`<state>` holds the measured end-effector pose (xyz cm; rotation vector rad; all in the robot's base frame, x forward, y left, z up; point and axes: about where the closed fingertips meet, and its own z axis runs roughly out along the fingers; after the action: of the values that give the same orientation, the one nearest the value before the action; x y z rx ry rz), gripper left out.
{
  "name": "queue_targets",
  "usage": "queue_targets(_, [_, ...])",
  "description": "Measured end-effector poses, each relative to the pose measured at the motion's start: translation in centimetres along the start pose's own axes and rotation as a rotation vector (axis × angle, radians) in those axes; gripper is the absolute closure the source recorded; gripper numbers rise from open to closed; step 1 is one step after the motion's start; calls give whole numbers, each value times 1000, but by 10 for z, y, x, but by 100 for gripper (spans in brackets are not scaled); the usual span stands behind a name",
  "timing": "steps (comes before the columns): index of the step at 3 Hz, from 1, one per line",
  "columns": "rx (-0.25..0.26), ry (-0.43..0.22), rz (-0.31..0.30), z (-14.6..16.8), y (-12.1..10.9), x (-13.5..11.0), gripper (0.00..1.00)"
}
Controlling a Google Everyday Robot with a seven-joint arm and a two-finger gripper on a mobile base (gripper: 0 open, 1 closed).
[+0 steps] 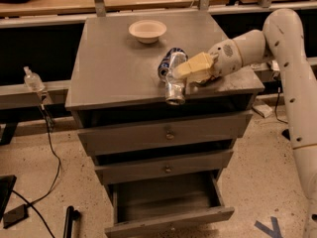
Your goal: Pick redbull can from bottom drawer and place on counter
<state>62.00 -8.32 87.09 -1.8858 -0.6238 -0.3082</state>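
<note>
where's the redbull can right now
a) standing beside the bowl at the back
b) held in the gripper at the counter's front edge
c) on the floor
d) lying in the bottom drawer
b: the gripper is shut on the redbull can at the front edge of the counter, and the open bottom drawer has no can in it.

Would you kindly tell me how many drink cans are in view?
2. The redbull can is held by the pincer at the counter's front edge; a blue can lies on the counter just behind it. Another may be hidden behind the pincer.
</note>
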Motion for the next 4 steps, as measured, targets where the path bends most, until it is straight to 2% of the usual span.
queue_targets(1, [5,59,-11,-9,-16,44,100])
queue_targets(2, [-56,129,-29,-14,-24,76,100])
queue_targets(3, [-56,129,-29,-14,-24,76,100])
queue_targets(4, [-36,138,-67,10,-19,103,100])
